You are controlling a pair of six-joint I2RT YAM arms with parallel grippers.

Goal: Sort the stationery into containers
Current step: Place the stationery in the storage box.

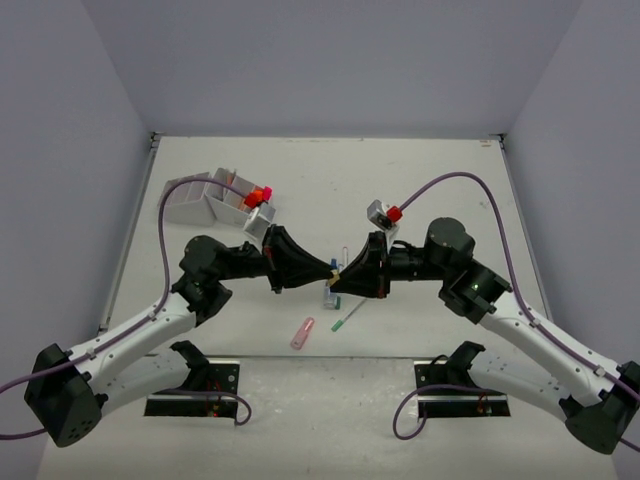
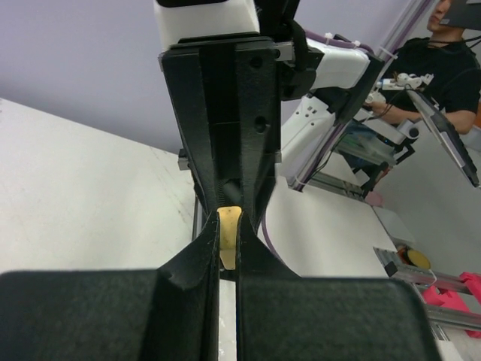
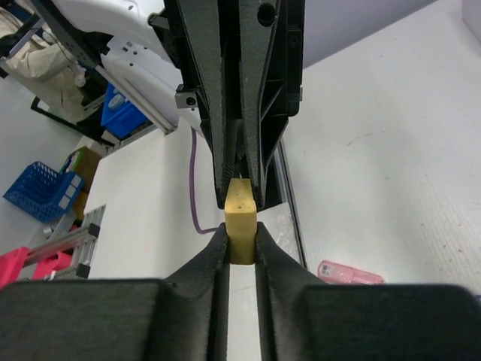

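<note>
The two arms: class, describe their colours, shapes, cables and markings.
The left arm and right arm have white links, black joints. The left gripper and right gripper are black tapering wedges. Purple cables feed grey, red-tipped wrist cameras. A green light marks the right arm.

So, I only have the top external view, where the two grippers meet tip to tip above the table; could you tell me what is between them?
Observer: The right wrist view shows the right gripper with its jaws shut on a tan eraser, a small block that stands out past the tips.
Operator: Thank you. Does the left arm have hold of it too?
Observer: Yes. In the left wrist view the left gripper has its jaws shut on the other end of the same eraser, so both arms grip it at once.
</note>
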